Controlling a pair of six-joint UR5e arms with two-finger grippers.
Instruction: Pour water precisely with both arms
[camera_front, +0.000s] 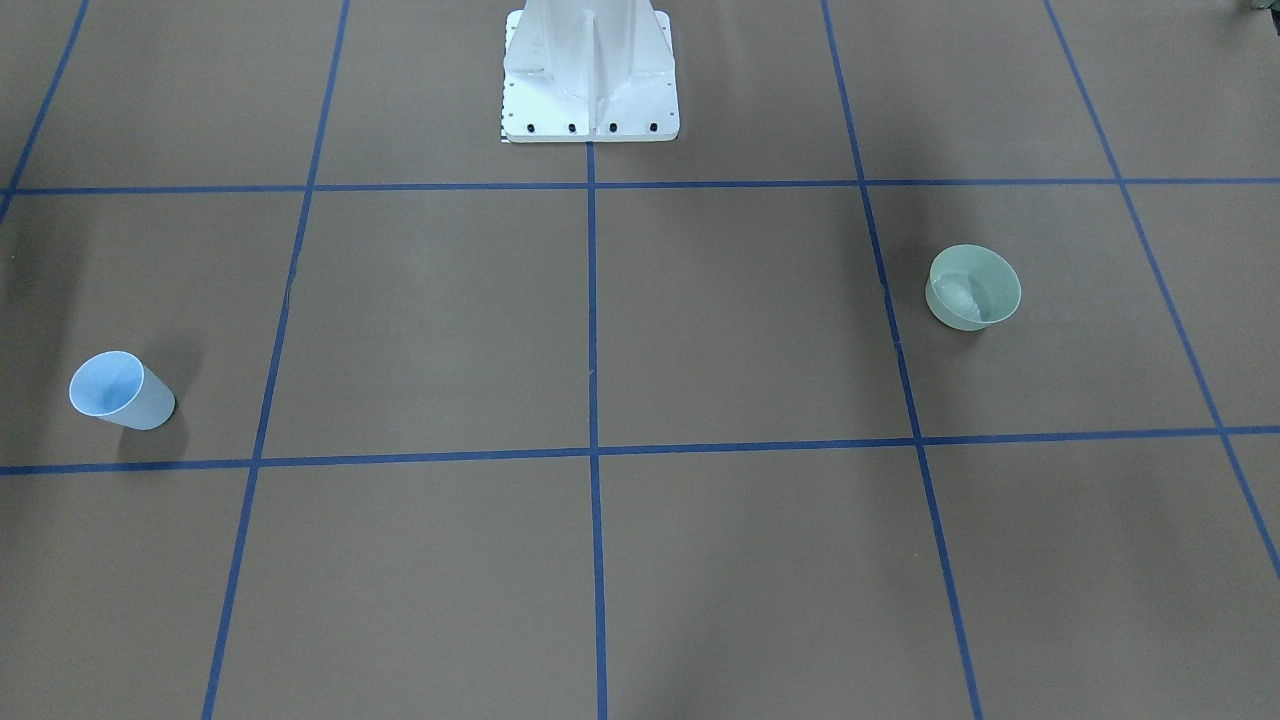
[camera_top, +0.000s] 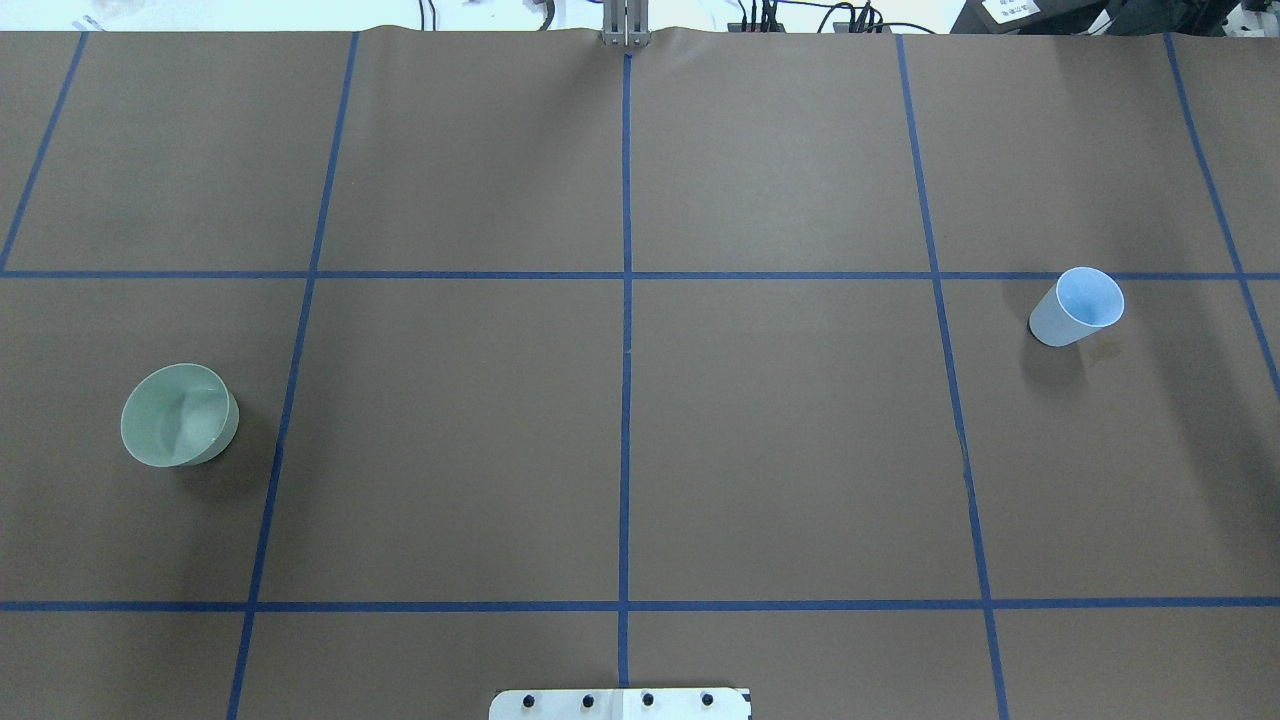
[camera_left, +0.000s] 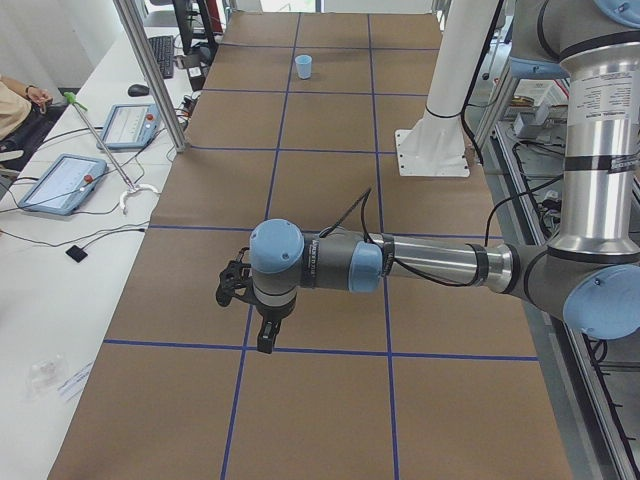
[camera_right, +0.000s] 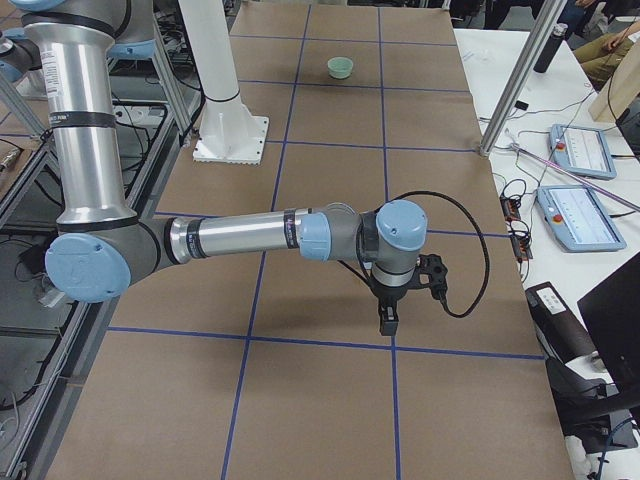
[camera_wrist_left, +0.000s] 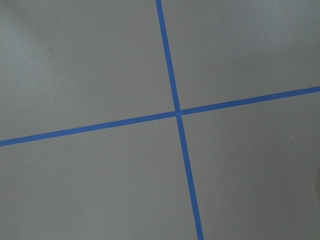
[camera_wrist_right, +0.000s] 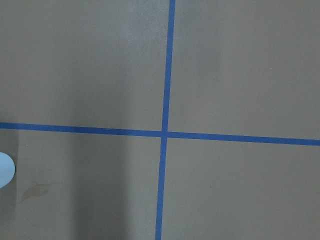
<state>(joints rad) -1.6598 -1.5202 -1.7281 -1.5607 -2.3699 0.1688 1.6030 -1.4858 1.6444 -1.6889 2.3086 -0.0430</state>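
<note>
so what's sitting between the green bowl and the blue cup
Nothing between the green bowl and the blue cup but bare brown table crossed by blue tape lines; the overhead view shows it.

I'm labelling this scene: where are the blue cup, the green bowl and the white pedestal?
blue cup (camera_top: 1085, 300), overhead view, inner wall of its mouth.
green bowl (camera_top: 180, 415), overhead view, its inside bottom.
white pedestal (camera_front: 590, 85), front-facing view, its front face above the bolts.

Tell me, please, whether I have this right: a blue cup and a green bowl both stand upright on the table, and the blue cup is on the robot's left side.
Not quite. The blue cup is on the robot's right side, as the overhead exterior view shows; the green bowl is the one on its left. Both do stand upright on the table.
</note>
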